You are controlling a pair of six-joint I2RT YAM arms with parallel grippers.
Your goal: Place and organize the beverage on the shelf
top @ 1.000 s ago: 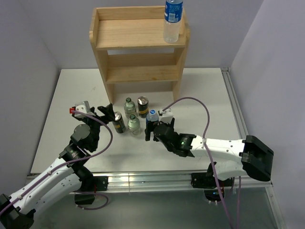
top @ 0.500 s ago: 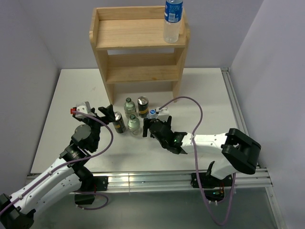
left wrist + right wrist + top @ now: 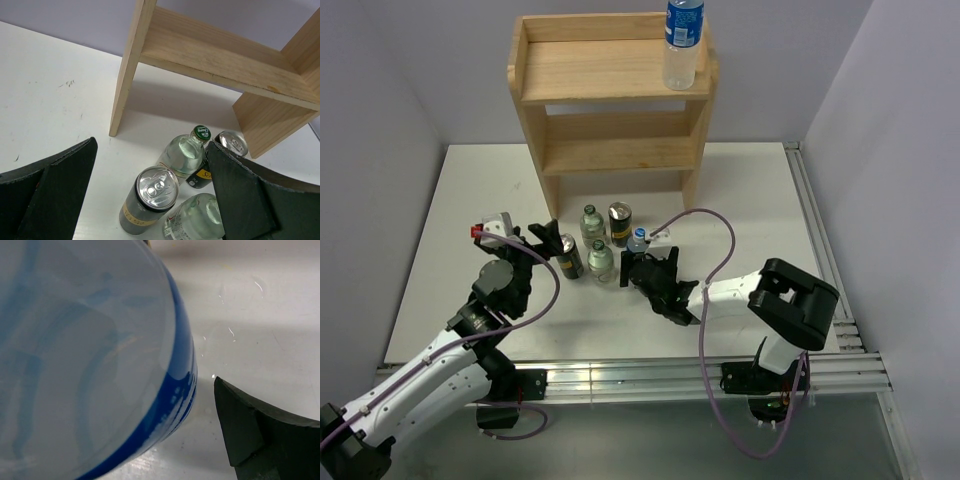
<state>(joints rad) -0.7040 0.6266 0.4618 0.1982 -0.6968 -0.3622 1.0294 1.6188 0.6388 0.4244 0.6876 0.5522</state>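
On the counter, before the shelf, five drinks crowd together: near can, far can, two glass bottles and a blue-capped plastic bottle. A second plastic bottle, blue-labelled, stands on the top tier, right end. Noted: the left gripper is spread, facing the near can; the right gripper is spread beside the blue-capped plastic bottle. Label writing illegible.

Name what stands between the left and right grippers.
Top view: a can and a glass bottle stand side by side between the left gripper and the right gripper.
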